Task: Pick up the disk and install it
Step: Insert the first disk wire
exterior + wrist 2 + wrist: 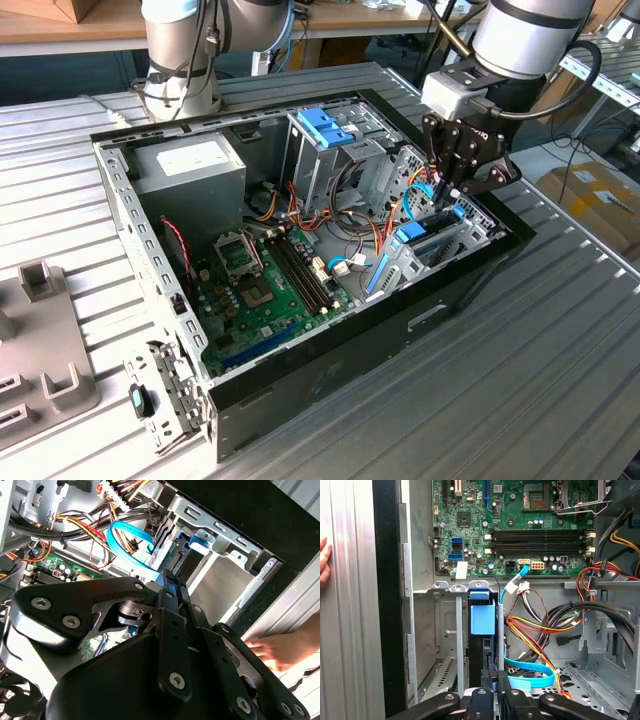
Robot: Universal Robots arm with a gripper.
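Gripper above disk wedged between bay rails, open slot beside

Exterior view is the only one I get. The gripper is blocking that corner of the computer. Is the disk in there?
Observer: Yes. In the first wrist view the disk stands edge-on in a slot of the metal bay, straight ahead of the gripper.
Operator: Is anything squeezed next to it?
Observer: A flat light-blue cable curls beside that slot, toward the coloured wires.
Operator: Anybody near the computer?
Observer: A person's hand is on the ribbed metal table, just outside the case's black wall.
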